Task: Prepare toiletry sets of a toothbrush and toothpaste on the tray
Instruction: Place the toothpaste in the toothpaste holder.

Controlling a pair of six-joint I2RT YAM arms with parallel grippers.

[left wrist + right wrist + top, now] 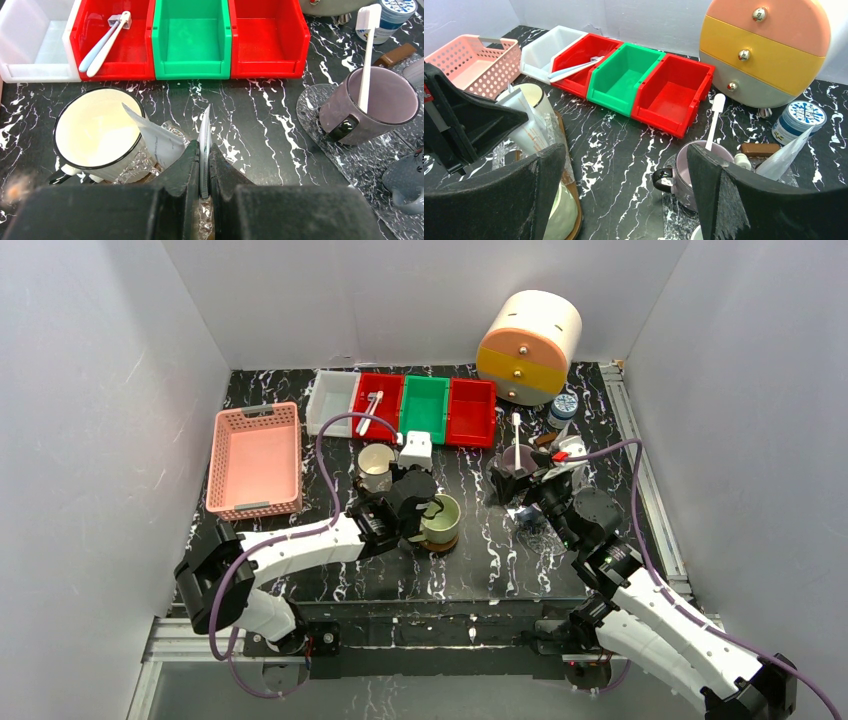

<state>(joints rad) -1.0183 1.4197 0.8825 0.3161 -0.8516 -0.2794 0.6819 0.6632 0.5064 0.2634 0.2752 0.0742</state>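
Robotics lab test cell: we look into a staged workspace, not a home. Plain white walls (100, 390) box in a black marbled table (480, 575) on three sides, and bare aluminium rails (645, 455) run along its edges. A left arm (300, 540) and a right arm (660, 615), both white and black, are bolted at the near edge, with purple cables (321, 445) looping from them. We see household goods laid out like props: a row of plastic bins (425, 410), a pink basket (255, 455), a round drawer unit (530, 345), cups (375, 462) and a toothbrush (367, 55).
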